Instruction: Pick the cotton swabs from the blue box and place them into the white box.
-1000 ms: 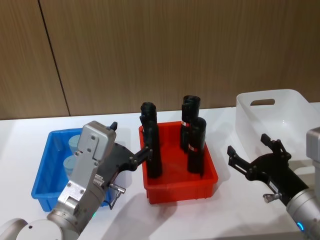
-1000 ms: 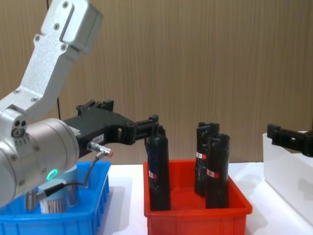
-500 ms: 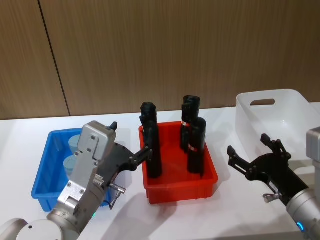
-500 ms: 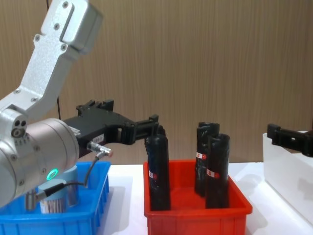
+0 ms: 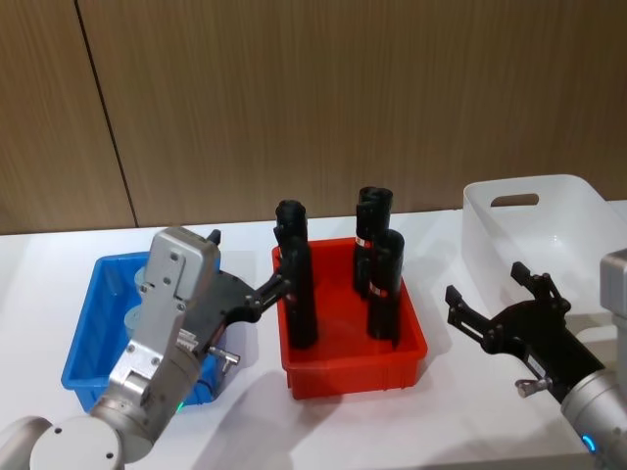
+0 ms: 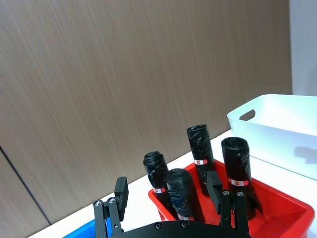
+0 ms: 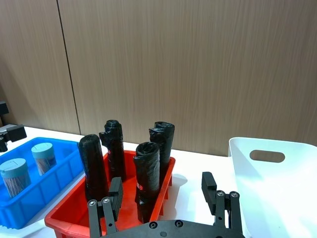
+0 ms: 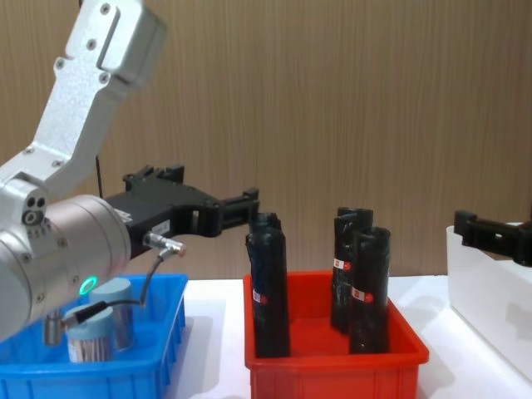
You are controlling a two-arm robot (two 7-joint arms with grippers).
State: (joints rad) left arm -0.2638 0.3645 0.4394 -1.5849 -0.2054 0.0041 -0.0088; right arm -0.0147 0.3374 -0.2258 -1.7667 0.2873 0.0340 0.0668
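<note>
The blue box (image 5: 80,352) sits at the table's left with two cotton swabs jars in it, clear with pale lids (image 7: 12,177) (image 7: 41,157), also seen in the chest view (image 8: 88,342). In the head view my left arm covers most of them. My left gripper (image 5: 247,260) hovers open and empty above the blue box's right side, fingertips near the leftmost black roll (image 5: 297,289). The white box (image 5: 573,220) stands at the right, nothing visible in it. My right gripper (image 5: 485,284) hangs open and empty just left of the white box, above the table.
A red bin (image 5: 353,370) between the two boxes holds several upright black wrapped rolls (image 5: 385,284). A wooden wall panel runs behind the table. Bare white tabletop lies in front of the bins.
My left gripper has shifted left, back from the black roll toward the blue box, still open. The right arm and the jars have not moved.
</note>
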